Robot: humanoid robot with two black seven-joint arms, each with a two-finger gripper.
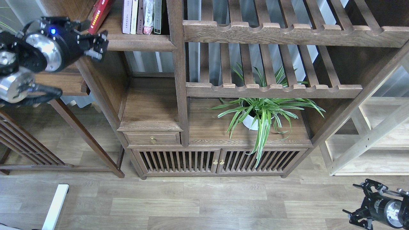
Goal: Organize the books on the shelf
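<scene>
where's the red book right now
In the head view, the red book leans tilted at top left on the shelf, left of the upright books, just above the left gripper.

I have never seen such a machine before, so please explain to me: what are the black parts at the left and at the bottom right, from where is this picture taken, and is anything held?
The picture comes from the robot's own head, looking forward and down at a wooden cabinet. The black parts are its two arms. The left claw is raised in front of the shelf, open and holding nothing. On that shelf a red book leans to one side, next to several upright books. The right claw hangs low above the floor, open and empty as well. Lower in the cabinet stands a potted plant.
</scene>
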